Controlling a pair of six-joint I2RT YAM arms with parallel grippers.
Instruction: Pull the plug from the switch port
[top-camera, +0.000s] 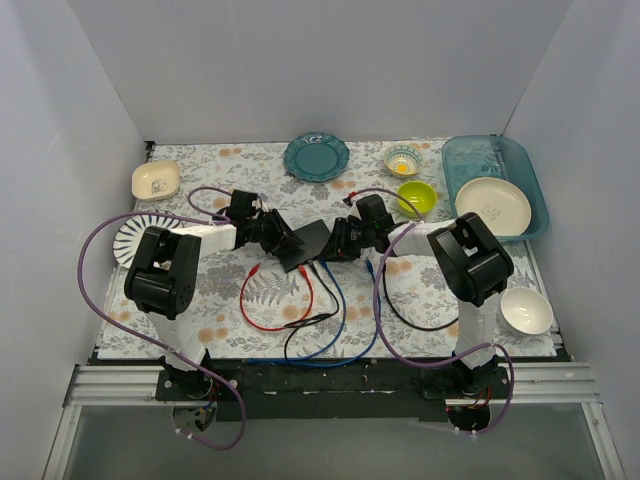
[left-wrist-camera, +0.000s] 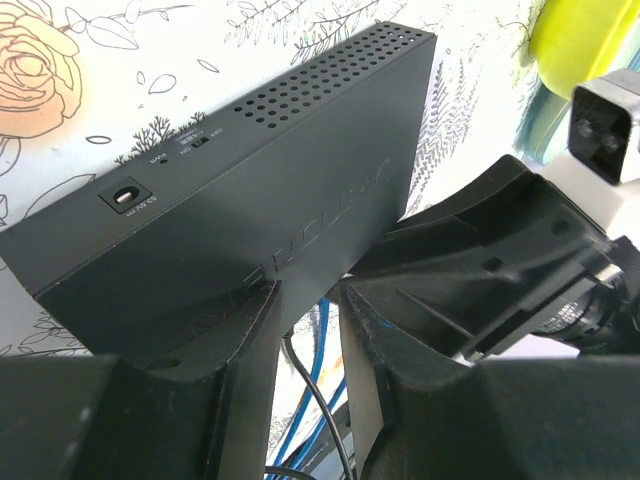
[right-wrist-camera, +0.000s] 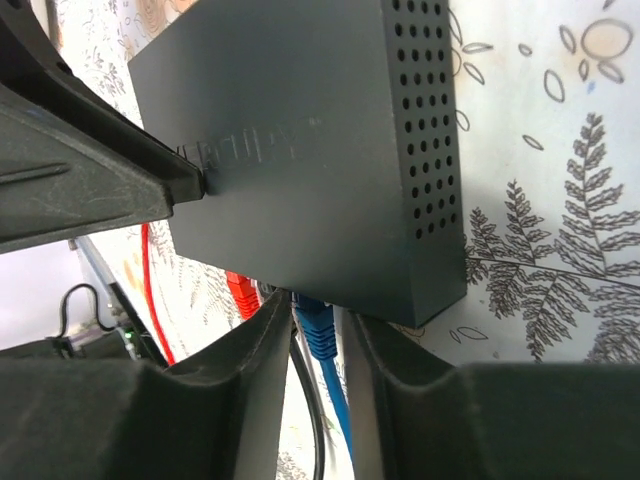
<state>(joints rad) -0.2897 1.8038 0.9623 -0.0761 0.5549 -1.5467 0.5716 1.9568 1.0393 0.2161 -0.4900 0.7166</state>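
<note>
Holding down switch top, mid table, with part-open left gripper | hugging blue plug with nearly closed right gripper, cannot tell if tight | squeeze, pull straight out, hold switch steady.

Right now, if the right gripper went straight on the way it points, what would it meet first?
The right gripper would likely meet the blue plug, which lies between its jaws, then the switch just behind; depth is unclear.

switch sockets hidden, blue plug half-hidden
</note>
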